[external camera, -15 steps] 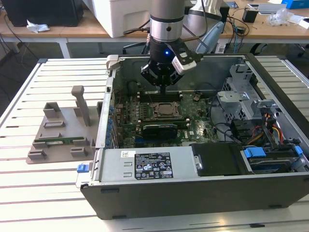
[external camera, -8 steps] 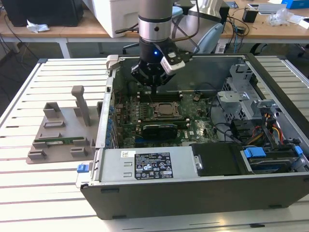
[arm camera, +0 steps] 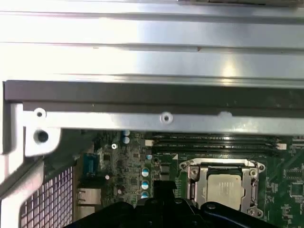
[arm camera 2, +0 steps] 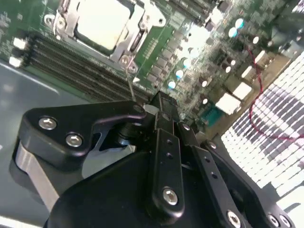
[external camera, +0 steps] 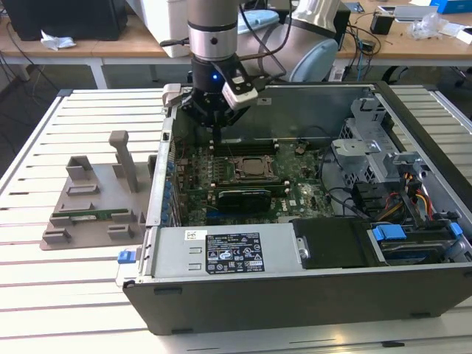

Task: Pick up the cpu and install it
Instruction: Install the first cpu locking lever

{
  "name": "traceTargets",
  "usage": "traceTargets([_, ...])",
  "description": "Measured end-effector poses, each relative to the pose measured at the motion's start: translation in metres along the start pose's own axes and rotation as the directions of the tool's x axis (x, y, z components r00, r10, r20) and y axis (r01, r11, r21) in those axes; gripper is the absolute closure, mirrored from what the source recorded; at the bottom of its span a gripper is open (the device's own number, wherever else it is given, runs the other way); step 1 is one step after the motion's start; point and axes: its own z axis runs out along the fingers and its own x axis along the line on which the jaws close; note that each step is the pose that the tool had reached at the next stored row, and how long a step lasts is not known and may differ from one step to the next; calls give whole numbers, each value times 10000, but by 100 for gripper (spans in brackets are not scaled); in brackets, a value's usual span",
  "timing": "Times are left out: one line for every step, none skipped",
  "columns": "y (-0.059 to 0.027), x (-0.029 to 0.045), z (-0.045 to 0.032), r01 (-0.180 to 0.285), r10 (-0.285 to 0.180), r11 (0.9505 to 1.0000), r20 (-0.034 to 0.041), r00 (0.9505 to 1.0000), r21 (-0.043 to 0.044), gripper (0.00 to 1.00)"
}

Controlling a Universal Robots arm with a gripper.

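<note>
The cpu (arm camera: 222,186) already sits in its motherboard socket, low right in the first wrist view and upper left in the second, so placement looks done, while the gripper (arm camera 2: 159,110) hovers nearby with jaws narrow and empty.

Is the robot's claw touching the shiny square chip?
Apart. In the second wrist view, bare green board and black memory slots lie between the gripper and the cpu, which sits in its socket frame. The first wrist view shows the same gap.
</note>
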Motion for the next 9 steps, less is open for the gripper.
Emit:
traceTargets([30,0,0,1,-1,10000,0,10000,-2,89])
traceTargets([58,-1,0,2,-2,10000,1,10000,-4,89])
traceTargets([94,-1,1,0,0,10000,0,10000,-8,89])
traceTargets([107,-1,0,-1,1,10000,1,10000,-10,89])
traceTargets([107,-4,-1,2,-2,10000,-2,10000,-9,89])
traceTargets([107,-31,0,1,-1,10000,0,10000,-10,89])
traceTargets([107,-58,0,0,0,10000,0,10000,-10,89])
traceTargets([106,-89,0,0,0,10000,-1,10000,-11,89])
traceTargets([105,-118,0,1,-1,10000,-3,10000,-11,89])
